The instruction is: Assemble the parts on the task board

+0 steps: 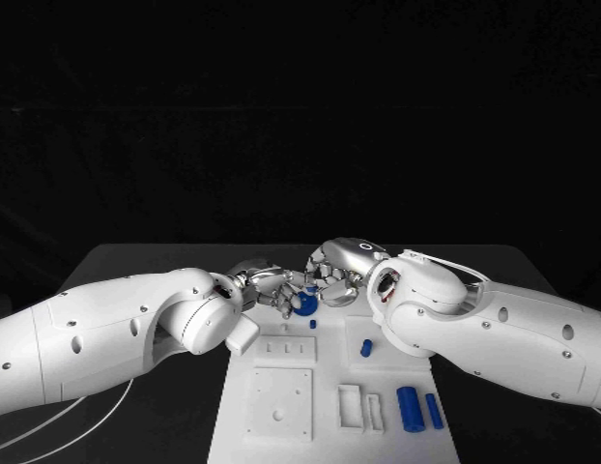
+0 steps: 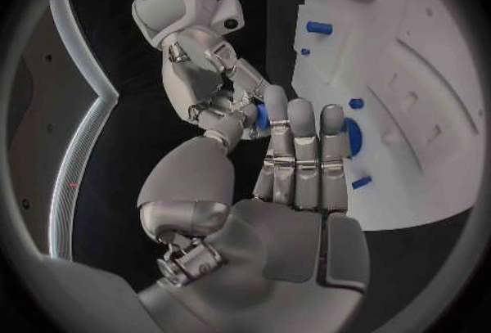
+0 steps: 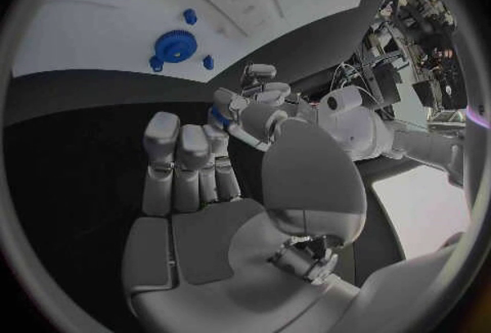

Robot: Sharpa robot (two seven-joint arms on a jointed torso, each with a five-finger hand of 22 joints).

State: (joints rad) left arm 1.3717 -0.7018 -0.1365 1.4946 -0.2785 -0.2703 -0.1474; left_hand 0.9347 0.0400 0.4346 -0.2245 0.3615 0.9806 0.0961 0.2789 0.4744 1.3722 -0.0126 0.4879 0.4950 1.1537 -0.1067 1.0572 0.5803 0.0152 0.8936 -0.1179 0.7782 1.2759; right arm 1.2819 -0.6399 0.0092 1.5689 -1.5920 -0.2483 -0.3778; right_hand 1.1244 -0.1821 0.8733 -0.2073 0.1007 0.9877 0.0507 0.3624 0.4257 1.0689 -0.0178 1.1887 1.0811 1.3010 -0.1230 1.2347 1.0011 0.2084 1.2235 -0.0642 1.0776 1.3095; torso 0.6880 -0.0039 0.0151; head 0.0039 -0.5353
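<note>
the left silver hand [image 1: 266, 281] and the right silver hand [image 1: 340, 270] meet fingertip to fingertip above the far end of the white task board [image 1: 280, 406]. between them sits one small blue part [image 3: 219, 115]. the right hand's fingers are upright and close together, near that part, but i cannot tell whether they grip it. on the board lie one round blue gear [image 3: 176, 46], three small blue pegs around it, and three blue cylinders [image 1: 410, 406] nearer the robot.
</note>
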